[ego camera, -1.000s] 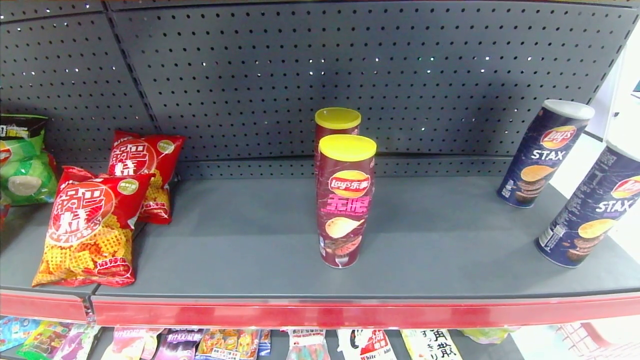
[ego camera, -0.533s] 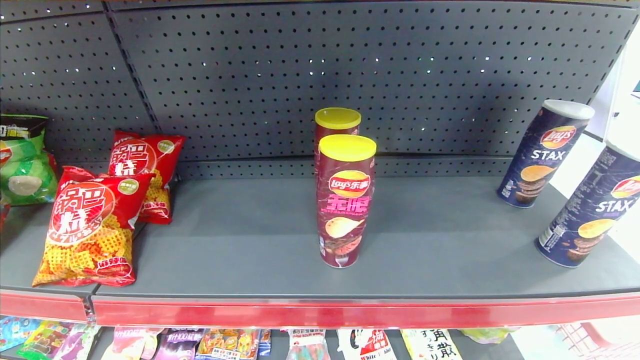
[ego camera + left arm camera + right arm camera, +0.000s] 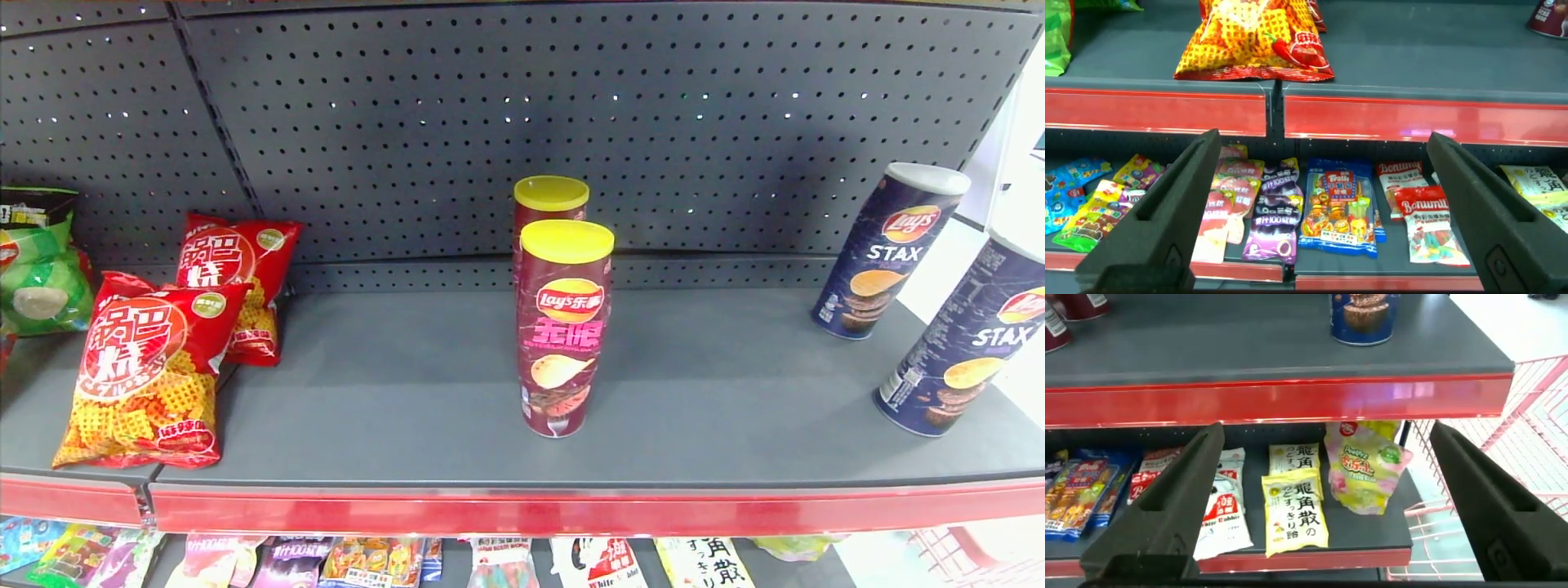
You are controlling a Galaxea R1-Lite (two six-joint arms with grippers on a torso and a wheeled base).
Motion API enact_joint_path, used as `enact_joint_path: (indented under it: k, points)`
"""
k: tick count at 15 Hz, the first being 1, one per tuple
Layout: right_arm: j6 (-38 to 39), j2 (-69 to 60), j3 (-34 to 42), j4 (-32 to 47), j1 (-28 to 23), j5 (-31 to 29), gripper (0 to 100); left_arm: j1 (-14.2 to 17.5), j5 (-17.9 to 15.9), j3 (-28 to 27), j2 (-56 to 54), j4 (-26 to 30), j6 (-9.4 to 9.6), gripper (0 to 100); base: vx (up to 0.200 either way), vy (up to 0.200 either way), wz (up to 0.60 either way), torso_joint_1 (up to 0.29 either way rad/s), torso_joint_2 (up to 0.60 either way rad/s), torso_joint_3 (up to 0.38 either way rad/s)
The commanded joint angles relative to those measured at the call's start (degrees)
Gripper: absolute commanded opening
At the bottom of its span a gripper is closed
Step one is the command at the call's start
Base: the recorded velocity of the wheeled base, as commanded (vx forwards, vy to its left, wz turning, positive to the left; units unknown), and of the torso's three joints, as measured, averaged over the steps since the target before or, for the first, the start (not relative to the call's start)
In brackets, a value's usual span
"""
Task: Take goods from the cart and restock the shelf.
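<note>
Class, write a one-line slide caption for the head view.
Two maroon chip cans stand on a grey shelf, red snack bags left, blue cans right.

We see two open stretches on the grey metal shelf point(image 3: 392, 392): one between the red foil snack bags point(image 3: 147, 367) at left and the maroon yellow-lidded crisp tubes point(image 3: 563, 327) mid-shelf, another between those and the dark blue white-lidded tubes point(image 3: 886, 253) at right.
</note>
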Motion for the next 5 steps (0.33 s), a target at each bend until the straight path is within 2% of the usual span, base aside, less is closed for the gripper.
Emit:
enact_joint_path:
  k: [1, 5]
  points:
    - [-0.1, 0.0, 0.0, -0.1, 0.0, 0.0, 100, 0.0, 0.0, 0.0, 0.0, 0.0, -0.03, 100, 0.000, 0.000, 0.00, 0.000, 0.00, 0.000]
    - [0.0, 0.0, 0.0, 0.0, 0.0, 0.0, 100, 0.0, 0.0, 0.0, 0.0, 0.0, -0.03, 100, 0.000, 0.000, 0.00, 0.000, 0.00, 0.000]
